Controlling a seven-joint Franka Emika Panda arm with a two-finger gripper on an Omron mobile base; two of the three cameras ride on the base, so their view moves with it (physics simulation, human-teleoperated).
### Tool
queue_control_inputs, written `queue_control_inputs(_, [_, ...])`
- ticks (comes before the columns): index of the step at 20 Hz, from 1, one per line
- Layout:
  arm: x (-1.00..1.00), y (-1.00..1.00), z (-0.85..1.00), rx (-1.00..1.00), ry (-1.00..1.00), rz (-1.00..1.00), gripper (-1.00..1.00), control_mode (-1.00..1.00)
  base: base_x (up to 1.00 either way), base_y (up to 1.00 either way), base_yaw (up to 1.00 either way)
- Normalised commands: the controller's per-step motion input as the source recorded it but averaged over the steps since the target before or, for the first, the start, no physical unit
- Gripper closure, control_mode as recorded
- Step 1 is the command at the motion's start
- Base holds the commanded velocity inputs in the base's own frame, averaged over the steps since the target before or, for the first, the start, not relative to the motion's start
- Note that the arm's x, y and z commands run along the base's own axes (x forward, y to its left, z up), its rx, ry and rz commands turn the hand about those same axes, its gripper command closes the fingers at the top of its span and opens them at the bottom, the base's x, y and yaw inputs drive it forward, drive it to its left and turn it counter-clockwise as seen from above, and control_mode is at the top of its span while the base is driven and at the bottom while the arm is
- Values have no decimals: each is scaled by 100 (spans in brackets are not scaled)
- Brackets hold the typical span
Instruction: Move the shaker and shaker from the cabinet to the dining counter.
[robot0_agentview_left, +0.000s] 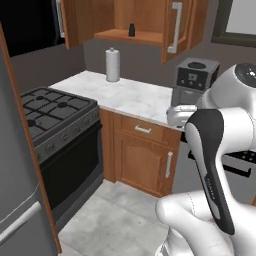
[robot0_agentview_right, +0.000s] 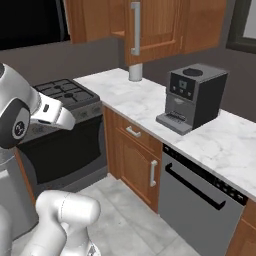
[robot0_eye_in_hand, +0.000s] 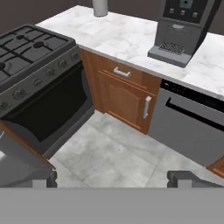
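Kitchen corner, largest to smallest. Marble worktop (robot0_agentview_left: 132, 97) running between a gas stove (robot0_agentview_left: 52, 112) and a dishwasher (robot0_agentview_right: 197, 200), with wooden base units (robot0_eye_in_hand: 124, 94) below. Wall cabinet (robot0_agentview_left: 150, 20) above, door open, grey bar handle (robot0_agentview_left: 175, 27) showing. Coffee machine (robot0_agentview_right: 192, 95) on the worktop; tall grey cylinder (robot0_agentview_left: 113, 65) near the wall. One black shaker (robot0_agentview_left: 132, 30) stands upright on the cabinet shelf. Gripper (robot0_eye_in_hand: 111, 178) hangs over the floor, fingers (robot0_eye_in_hand: 181, 177) spread wide, holding nothing.

Brown wood-grain wall cabinet (robot0_agentview_left: 125, 17), matt, with smooth grey metal-look bar handle (robot0_agentview_left: 174, 27), upper frame. White-grey veined marble worktop (robot0_agentview_left: 135, 97), smooth. Dark stove (robot0_agentview_left: 50, 107), matt black metal look.
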Motion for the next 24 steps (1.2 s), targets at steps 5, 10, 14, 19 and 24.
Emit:
queue_control_inputs(5, [0,0,0,0,0,0,-100,100,68,5,4])
queue_control_inputs(10, [0,0,0,0,0,0,-100,100,63,0,0])
queue_control_inputs(14, [0,0,0,0,0,0,-100,100,46,10,0])
queue_control_inputs(19, [0,0,0,0,0,0,-100,100,51,25,0])
queue_control_inputs(24, [0,0,0,0,0,0,-100,100,55,23,0])
